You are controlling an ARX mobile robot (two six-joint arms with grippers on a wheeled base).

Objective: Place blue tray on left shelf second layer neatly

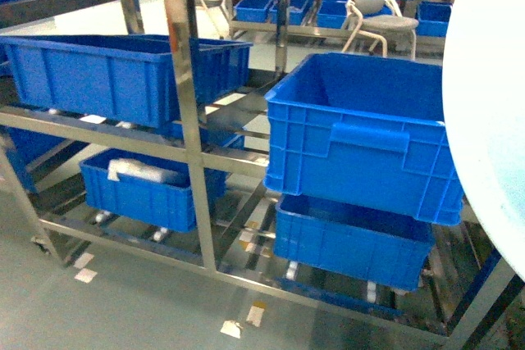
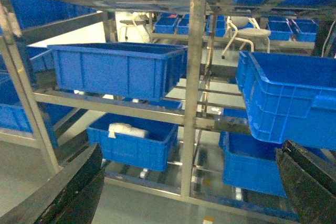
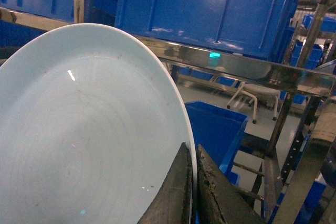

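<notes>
The pale blue tray [image 3: 84, 135] fills the left of the right wrist view, held up on edge. My right gripper [image 3: 192, 149] is shut on its rim, one dark finger [image 3: 176, 192] inside the dish and the other behind it. In the head view the tray [image 1: 488, 112] covers the right edge, in front of the rack. The left shelf second layer [image 1: 107, 133] is a steel tier carrying a large blue crate [image 1: 123, 71]. My left gripper [image 2: 189, 156] is open with nothing between its fingers [image 2: 68, 192], facing the rack; neither gripper shows in the head view.
A steel upright [image 1: 189, 112] divides the rack's left and right bays. The right bay holds two stacked blue crates [image 1: 369, 133]. A lower crate [image 1: 148, 186] with a white bag sits under the left tier. A stool [image 1: 381, 26] and more crates stand behind.
</notes>
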